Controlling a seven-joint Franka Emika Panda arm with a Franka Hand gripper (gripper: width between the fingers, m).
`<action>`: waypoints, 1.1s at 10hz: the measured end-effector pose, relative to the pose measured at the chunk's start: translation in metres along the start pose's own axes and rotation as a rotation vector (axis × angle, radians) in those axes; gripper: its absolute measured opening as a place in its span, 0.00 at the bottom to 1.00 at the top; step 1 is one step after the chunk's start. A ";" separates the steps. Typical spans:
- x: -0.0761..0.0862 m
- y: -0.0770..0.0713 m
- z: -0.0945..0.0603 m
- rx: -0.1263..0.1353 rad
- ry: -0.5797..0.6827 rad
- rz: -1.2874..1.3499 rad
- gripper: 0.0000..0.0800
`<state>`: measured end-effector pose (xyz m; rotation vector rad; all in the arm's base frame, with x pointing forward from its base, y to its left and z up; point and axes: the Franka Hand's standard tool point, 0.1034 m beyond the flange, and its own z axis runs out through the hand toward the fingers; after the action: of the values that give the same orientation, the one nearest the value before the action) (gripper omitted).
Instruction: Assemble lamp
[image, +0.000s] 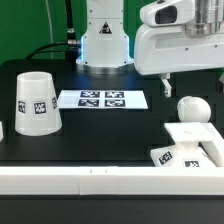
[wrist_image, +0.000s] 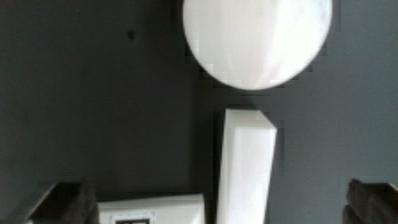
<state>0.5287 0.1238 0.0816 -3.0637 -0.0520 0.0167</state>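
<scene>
The rounded white bulb (image: 192, 110) lies on the dark table at the exterior view's right. It also shows at the top of the wrist view (wrist_image: 258, 40). The flat square base (image: 188, 146) with its tags lies just in front of the bulb, against the white rails. A tagged corner of it shows in the wrist view (wrist_image: 153, 211). The tapered shade (image: 35, 103) stands mouth-down at the exterior view's left. My gripper (image: 167, 84) hangs above the table just behind the bulb, touching nothing. In the wrist view the gripper (wrist_image: 217, 206) is open and empty, with both fingertips (wrist_image: 64, 204) wide apart.
The marker board (image: 103, 99) lies flat in the middle of the table. A long white rail (image: 80, 181) runs along the front edge. A white bar (wrist_image: 249, 165) lies between the bulb and the gripper in the wrist view. The robot's base (image: 104, 40) stands at the back.
</scene>
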 end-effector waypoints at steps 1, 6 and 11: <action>-0.001 0.001 0.002 0.000 -0.003 0.001 0.87; -0.023 -0.006 0.016 -0.028 -0.336 0.034 0.87; -0.029 -0.006 0.027 -0.043 -0.630 0.035 0.87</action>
<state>0.4993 0.1311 0.0559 -2.9625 -0.0338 0.9826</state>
